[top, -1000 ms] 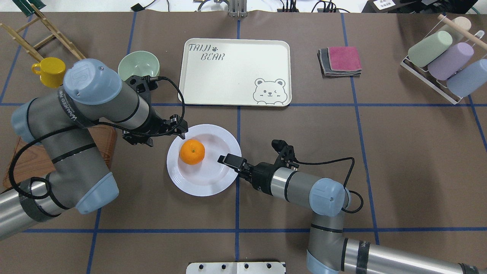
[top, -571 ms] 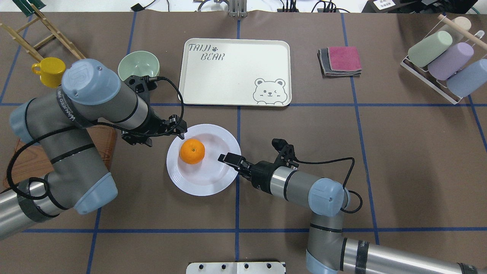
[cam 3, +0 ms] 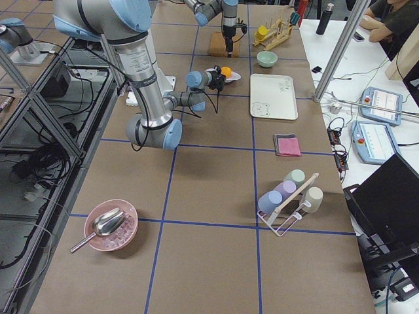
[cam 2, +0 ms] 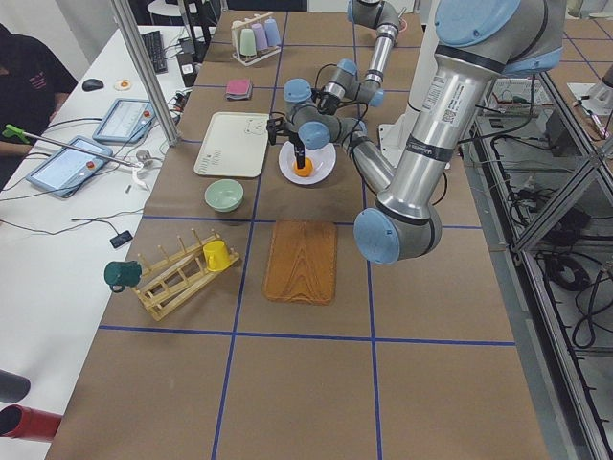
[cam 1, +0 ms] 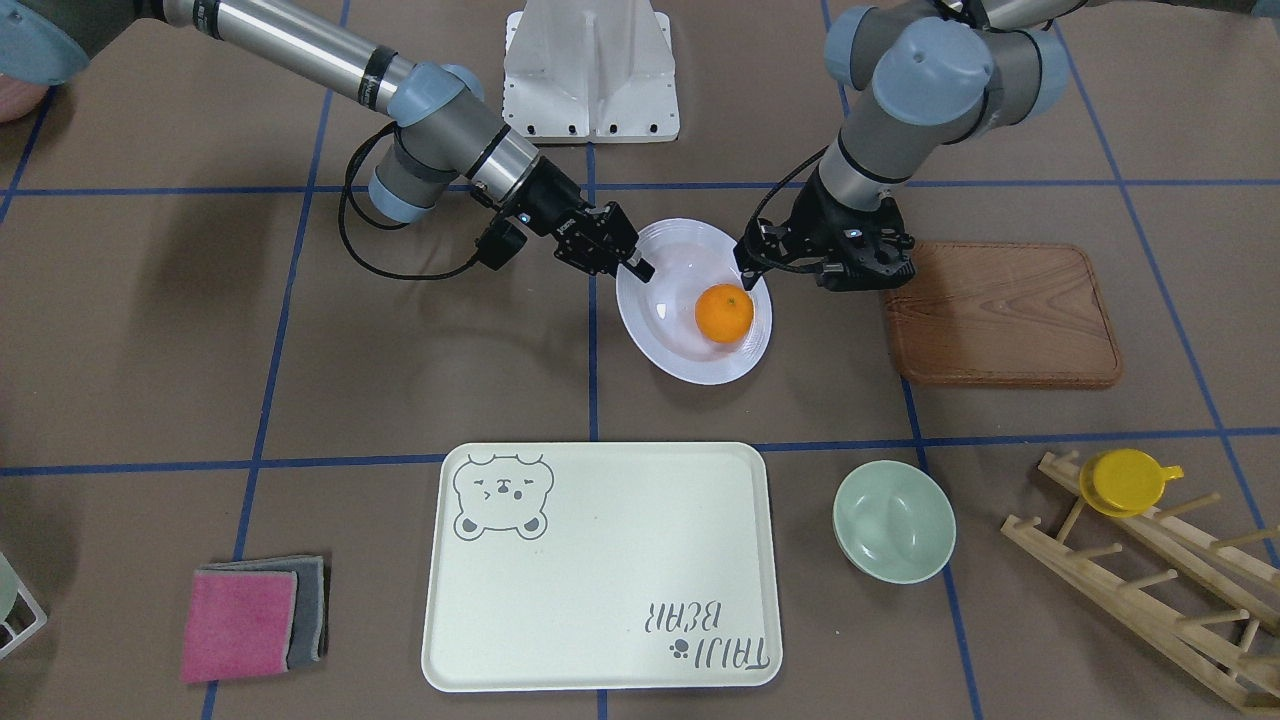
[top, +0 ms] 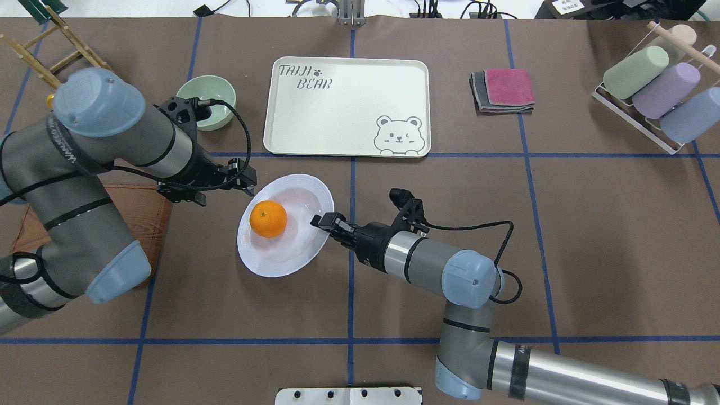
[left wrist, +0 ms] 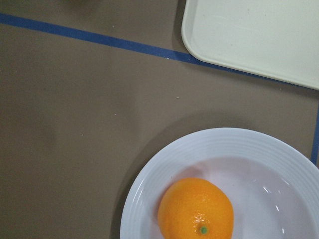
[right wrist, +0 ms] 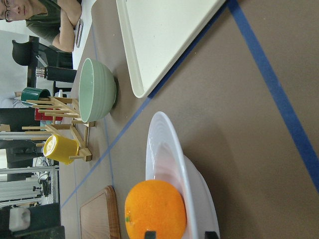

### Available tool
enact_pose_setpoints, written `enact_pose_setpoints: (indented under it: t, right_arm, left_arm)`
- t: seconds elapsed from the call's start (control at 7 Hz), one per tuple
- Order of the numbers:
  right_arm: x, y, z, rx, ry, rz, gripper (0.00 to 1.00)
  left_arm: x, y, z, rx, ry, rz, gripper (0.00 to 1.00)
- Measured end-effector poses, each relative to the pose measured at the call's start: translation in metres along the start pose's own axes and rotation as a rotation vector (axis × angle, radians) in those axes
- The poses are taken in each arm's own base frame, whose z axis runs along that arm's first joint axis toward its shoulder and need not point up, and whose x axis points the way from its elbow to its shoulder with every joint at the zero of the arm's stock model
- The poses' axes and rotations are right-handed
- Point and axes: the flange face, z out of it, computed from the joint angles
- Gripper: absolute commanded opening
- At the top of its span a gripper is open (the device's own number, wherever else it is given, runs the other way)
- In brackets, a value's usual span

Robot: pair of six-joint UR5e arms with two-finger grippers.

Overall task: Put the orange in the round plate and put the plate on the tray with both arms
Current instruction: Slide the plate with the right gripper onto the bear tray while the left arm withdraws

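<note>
The orange [top: 268, 218] lies in the white round plate [top: 298, 236], left of the plate's centre. The plate hangs tilted a little above the brown table, in front of the cream tray [top: 337, 107]. My right gripper [top: 318, 220] is shut on the plate's right rim; in the right wrist view its fingertips [right wrist: 149, 233] straddle that rim beside the orange [right wrist: 154, 209]. My left gripper [top: 249, 188] points down onto the upper-left rim and is wide open. In the left wrist view the orange [left wrist: 196, 209] and plate [left wrist: 164, 159] lie below the tray's corner [left wrist: 259, 35].
A pale-green bowl [top: 211, 98] stands left of the tray. A wooden board [cam 1: 1000, 310] lies under my left arm. A yellow cup [cam 1: 1125, 480] hangs on a wooden rack. Folded cloths [top: 503, 90] and a rack of cups [top: 652, 84] are to the right.
Both grippers and the plate with the orange have moved left and upward together. The plate now hangs tilted off the table.
</note>
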Motion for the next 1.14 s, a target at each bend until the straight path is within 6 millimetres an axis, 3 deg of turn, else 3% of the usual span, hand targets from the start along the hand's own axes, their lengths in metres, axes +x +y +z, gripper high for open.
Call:
enact_pose_setpoints:
  t: [0.71,0.86,1.14]
  right_arm:
    - [-0.013,-0.011,-0.003,0.012,-0.027,0.014,0.00]
    - [-0.023,-0.029,-0.006,0.038,-0.046,0.043,0.00]
    - [-0.039,-0.085,-0.004,0.206,-0.054,0.139,0.00]
  left_arm:
    - [-0.022,-0.012,-0.021,0.019,0.006,0.008,0.98]
    - [-0.037,-0.016,-0.030,0.034,0.001,0.021,0.98]
    - [-0.086,-0.030,-0.045,0.065,-0.042,0.120,0.98]
